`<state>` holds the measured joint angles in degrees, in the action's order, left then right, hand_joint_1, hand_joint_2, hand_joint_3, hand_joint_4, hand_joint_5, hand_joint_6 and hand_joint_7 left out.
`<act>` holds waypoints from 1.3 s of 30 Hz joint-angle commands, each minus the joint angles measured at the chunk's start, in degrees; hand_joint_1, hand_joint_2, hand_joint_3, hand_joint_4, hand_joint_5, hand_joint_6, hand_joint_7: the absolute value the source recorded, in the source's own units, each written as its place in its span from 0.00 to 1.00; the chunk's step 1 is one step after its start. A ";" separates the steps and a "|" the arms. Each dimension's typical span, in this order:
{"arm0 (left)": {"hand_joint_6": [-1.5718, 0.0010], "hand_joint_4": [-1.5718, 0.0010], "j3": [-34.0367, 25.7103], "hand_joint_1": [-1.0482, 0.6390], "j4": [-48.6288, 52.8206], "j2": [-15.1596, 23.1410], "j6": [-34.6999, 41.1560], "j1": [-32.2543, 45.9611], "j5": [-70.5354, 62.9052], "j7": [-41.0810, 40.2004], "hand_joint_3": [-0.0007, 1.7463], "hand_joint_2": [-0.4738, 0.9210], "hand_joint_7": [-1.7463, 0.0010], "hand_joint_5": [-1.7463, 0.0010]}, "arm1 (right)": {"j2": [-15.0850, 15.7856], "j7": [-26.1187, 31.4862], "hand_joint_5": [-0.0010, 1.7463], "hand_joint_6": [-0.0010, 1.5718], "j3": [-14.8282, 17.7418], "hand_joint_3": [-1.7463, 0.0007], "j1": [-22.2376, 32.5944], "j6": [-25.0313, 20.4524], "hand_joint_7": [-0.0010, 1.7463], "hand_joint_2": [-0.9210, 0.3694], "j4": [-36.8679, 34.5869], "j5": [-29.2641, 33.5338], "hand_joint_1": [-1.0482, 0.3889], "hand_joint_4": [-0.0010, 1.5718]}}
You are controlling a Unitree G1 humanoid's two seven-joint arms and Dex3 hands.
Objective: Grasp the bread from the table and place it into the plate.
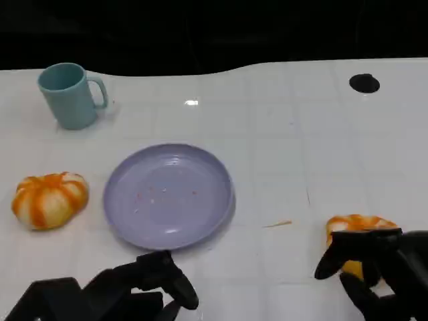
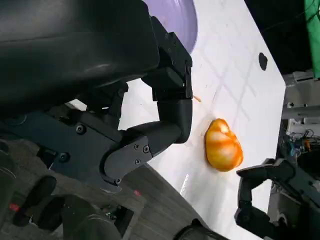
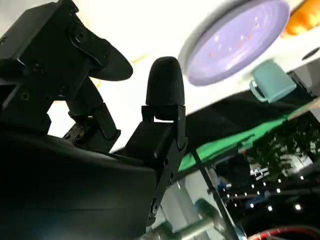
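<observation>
White tiled desk (image 1: 281, 134), dark backdrop behind it, a small black round mark (image 1: 364, 83) near the far right corner. Lavender plate (image 1: 168, 194) sits mid-desk with nothing on it but a few crumbs or specks, so the placing isn't done. Teal mug (image 1: 69, 94) stands upright at the far left, well apart from the plate and likely just clutter.

Two orange-and-white striped bread rolls. One bread roll (image 1: 50, 199) lies left of the plate, near but not touching it, no hand on it. The other bread roll (image 1: 358, 229) is at the near right, on the desk surface; the left wrist view shows it (image 2: 223, 145) flat on the desk with the right hand's fingers (image 2: 260, 187) just beside.

Right hand (image 1: 381, 267) hangs over the near side of that roll, fingers slightly apart and arched above it, not clamped; I read it as nearly closed, just starting to open. Contact can't be made out. Looks like the approach step, with the grasp next.

Left hand (image 1: 127, 291) hovers at the near edge below the plate, fingers closed, holding nothing, probably parked out of the way.

Risk: a soft round roll may slip if pinched off-centre
</observation>
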<state>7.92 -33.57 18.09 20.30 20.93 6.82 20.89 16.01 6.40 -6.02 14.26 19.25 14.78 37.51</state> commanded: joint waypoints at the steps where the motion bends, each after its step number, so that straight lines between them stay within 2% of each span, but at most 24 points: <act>1: 0.65 0.57 -0.32 0.43 -0.94 0.77 0.17 0.27 -0.27 -0.06 0.47 0.90 0.09 0.00 | 1.40 0.29 0.66 0.63 1.11 0.42 0.67 -2.92 0.30 0.51 3.32 5.37 0.60 0.55; 5: 0.65 0.57 -0.39 0.43 -1.00 0.94 0.40 0.13 -0.28 0.05 0.47 0.90 0.09 0.00 | 2.93 -3.20 0.35 0.58 1.08 0.80 1.05 -7.38 0.08 0.22 6.88 11.49 0.49 0.49; 8: 0.65 0.57 -0.48 0.43 -0.79 0.87 0.47 -0.05 0.00 0.17 0.47 0.90 0.09 0.00 | 3.80 -6.60 0.24 0.50 1.00 0.93 1.21 -10.39 0.01 0.12 9.34 13.75 0.44 0.40; 14: 0.65 0.57 -0.54 0.43 -0.93 0.92 1.52 -0.52 0.08 0.08 0.46 0.90 0.09 0.00 | 4.47 -16.20 0.15 0.30 0.94 0.97 0.91 -16.87 0.00 0.06 14.56 16.01 0.37 0.22; 18: 0.65 0.57 -0.58 0.42 -0.76 0.71 1.52 -0.90 0.11 0.08 0.46 0.90 0.10 0.00 | 4.79 -22.15 0.12 0.23 0.60 0.98 0.17 -20.44 0.00 0.04 17.14 17.70 0.33 0.15; 28: 0.65 0.56 -0.54 0.43 -1.45 0.14 3.30 -1.49 0.43 -0.28 0.46 0.90 0.10 0.00 | 5.48 -26.50 0.14 0.20 -0.25 1.00 -2.69 -23.14 0.01 0.03 15.33 19.52 0.32 0.12; 39: 0.65 0.56 -0.37 0.43 -2.83 -0.39 5.27 -1.56 0.44 -0.77 0.45 0.91 0.09 0.00 | 6.42 -27.12 0.15 0.22 -3.06 0.99 -8.23 -25.54 0.01 0.01 5.56 20.83 0.34 0.13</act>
<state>7.56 -35.33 17.46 24.70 19.31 7.20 20.75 21.23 -21.02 -8.26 7.86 -5.73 22.77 57.75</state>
